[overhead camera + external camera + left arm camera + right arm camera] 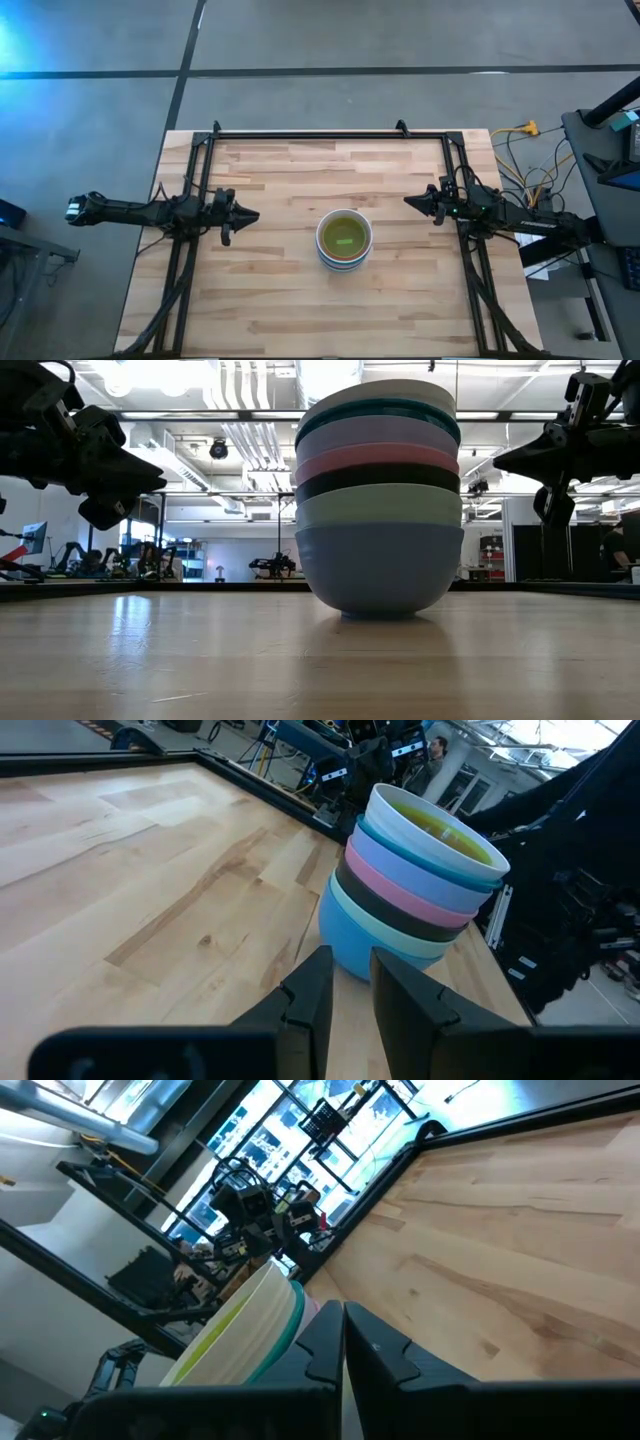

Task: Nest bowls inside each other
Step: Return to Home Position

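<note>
One stack of nested bowls (344, 240) stands a little right of the table's middle, its blue bottom bowl (380, 575) resting on the wood. Above it come mint green, black, pink, lavender, teal and white, with lime green (440, 828) inside the top. No red bowl shows. My left gripper (252, 215) hovers left of the stack, pointing at it, fingers a narrow gap apart (350, 960). My right gripper (410, 203) hovers right of the stack and slightly farther back, shut (343, 1312). The stack's rim (250, 1330) shows beside its fingers.
A black metal frame (320, 133) runs along the table's far edge and down both sides under the arms. Cables (530, 150) and equipment lie off the table's right side. Bare wood (300, 310) lies around the stack on all sides.
</note>
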Available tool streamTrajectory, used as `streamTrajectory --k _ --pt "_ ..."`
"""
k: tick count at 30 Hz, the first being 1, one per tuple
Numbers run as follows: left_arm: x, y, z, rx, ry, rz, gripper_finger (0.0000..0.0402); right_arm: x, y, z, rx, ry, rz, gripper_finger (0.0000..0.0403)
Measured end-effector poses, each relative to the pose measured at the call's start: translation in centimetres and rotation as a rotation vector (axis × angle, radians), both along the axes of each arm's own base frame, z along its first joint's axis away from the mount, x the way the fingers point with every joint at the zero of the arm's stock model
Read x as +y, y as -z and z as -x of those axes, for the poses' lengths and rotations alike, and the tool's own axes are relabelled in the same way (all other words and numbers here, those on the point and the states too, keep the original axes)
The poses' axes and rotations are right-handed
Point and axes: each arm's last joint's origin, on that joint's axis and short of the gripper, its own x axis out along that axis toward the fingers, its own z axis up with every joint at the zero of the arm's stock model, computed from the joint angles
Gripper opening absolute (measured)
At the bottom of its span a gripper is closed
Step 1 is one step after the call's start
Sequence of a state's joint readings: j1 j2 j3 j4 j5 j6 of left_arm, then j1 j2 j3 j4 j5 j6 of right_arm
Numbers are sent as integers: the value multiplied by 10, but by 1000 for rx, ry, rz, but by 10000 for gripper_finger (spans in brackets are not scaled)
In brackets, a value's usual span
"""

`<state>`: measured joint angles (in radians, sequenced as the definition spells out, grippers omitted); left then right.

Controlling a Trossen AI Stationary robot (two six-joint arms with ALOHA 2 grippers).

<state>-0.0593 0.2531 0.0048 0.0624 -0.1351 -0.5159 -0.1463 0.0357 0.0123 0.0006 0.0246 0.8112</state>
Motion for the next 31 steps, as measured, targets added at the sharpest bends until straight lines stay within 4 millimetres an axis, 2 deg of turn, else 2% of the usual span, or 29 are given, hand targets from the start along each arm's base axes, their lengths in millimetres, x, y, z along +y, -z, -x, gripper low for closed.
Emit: streamTrajectory --k 31 --pt "0 0 0 0 0 0 56 0 0 0 0 0 0 9"
